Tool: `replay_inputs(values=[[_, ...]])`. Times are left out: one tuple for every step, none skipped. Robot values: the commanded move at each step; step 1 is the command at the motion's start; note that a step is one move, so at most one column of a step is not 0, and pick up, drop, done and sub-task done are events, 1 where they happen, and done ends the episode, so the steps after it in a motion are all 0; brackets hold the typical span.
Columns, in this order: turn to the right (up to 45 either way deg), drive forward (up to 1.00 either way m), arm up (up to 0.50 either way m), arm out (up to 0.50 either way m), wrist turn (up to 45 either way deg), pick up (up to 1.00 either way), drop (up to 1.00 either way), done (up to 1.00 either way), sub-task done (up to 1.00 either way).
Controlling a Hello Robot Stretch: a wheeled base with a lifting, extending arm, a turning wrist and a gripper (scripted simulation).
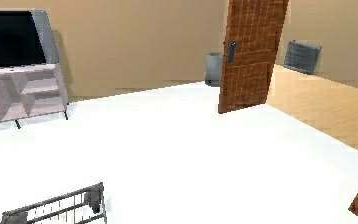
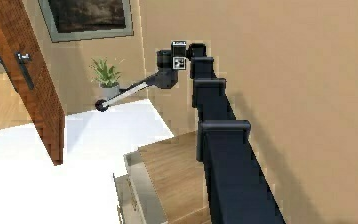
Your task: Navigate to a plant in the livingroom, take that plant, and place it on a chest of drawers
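Green plant (image 2: 106,73) near end effector (image 2: 101,105)

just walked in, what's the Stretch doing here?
The arm reaches out along the beige wall, and the pincer is near a small potted plant, past a brown door. I can't tell whether it holds the plant. A wood-topped unit sits beside the arm.

Arm (image 2: 222,140) is pointing toward twelve o'clock; claw (image 2: 101,105) is angling toward eight o'clock, plant (image 2: 107,73) standing at its tip's twelve o'clock on white surface (image 2: 137,125). Whether it is holding anything: undetermined.
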Motion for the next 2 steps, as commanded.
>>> replay_inputs(values=[[0.0, 0.0, 0.0, 0.0, -45.0, 0.0, 0.0, 0.0, 0.0], [0.0, 0.0, 0.0, 0.0, -15.0, 0.0, 0.0, 0.0, 0.0]])
